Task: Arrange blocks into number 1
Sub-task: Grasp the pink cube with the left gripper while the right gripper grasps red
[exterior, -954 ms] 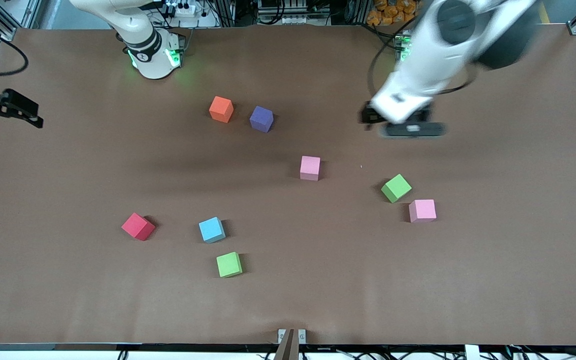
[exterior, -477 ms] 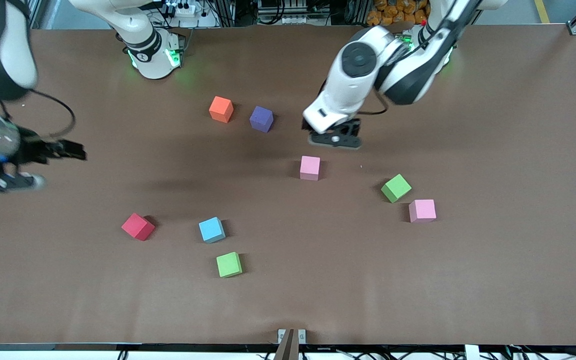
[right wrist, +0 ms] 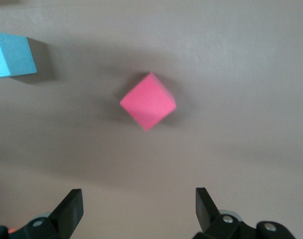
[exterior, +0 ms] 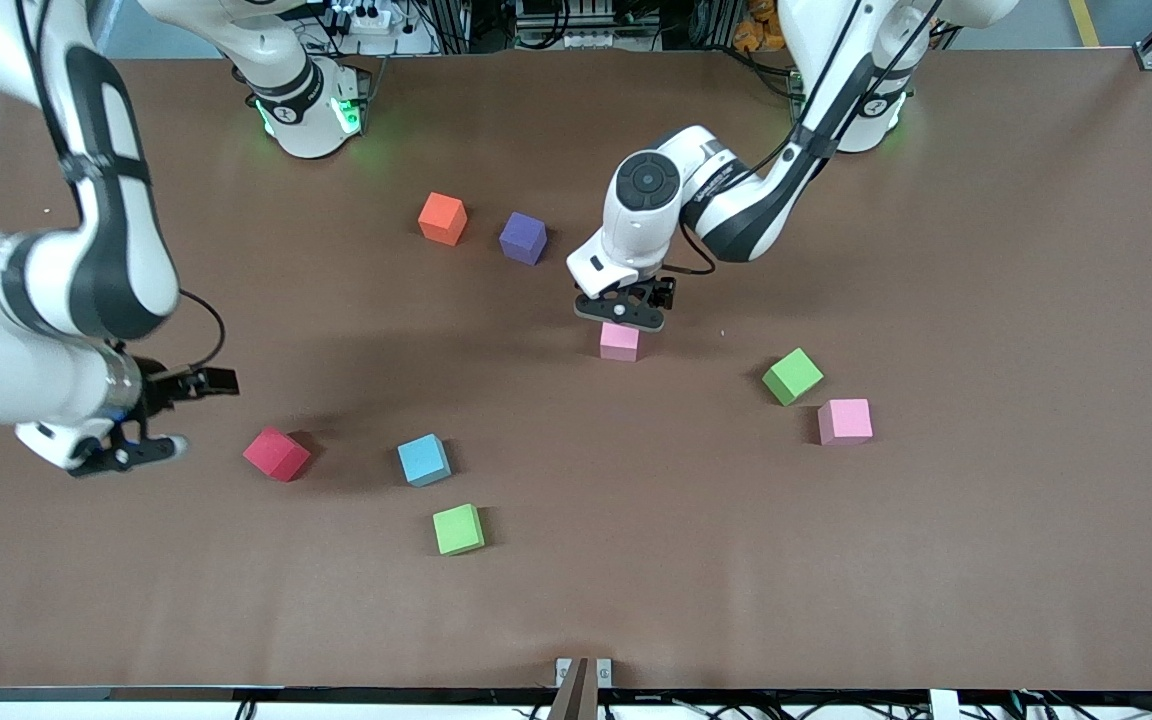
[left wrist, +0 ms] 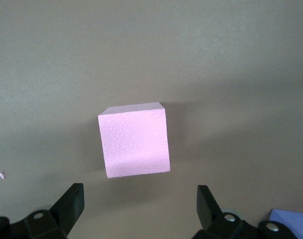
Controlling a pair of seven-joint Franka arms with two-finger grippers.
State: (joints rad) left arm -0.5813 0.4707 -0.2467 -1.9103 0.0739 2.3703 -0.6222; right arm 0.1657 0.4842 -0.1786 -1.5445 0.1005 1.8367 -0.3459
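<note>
Blocks all loose on the brown table (exterior: 986, 250), nothing resembling a 1 yet: orange block (exterior: 442, 218) and purple block (exterior: 522, 238) side by side toward the robots' bases, a pink block (exterior: 620, 342) mid-table, a green block (exterior: 793, 376) with a second pink block (exterior: 845, 421) just beside it toward the left arm's end, then red block (exterior: 276, 453), blue block (exterior: 424, 460) and another green block (exterior: 459, 529) nearer the front camera toward the right arm's end. Left pincer (exterior: 622, 308) sits directly over the mid-table pink block, fingers spread wide and holding nothing; left wrist view has that block (left wrist: 134, 140) squarely between the two fingertips (left wrist: 71, 201), faces roughly parallel to the fingers, so I'd say it's lined up for a straight drop and pinch. Right pincer (exterior: 151, 420) is just beside the red block, also wide open and empty; in the right wrist view the red block (right wrist: 148, 101) sits corner-on to the fingers (right wrist: 70, 206), blue block (right wrist: 11, 54) at the edge. My read: both arms are in approach, picking a first cube each. Right one likely needs a wrist twist first, else the fingers close on corners and the cube spins out.
</note>
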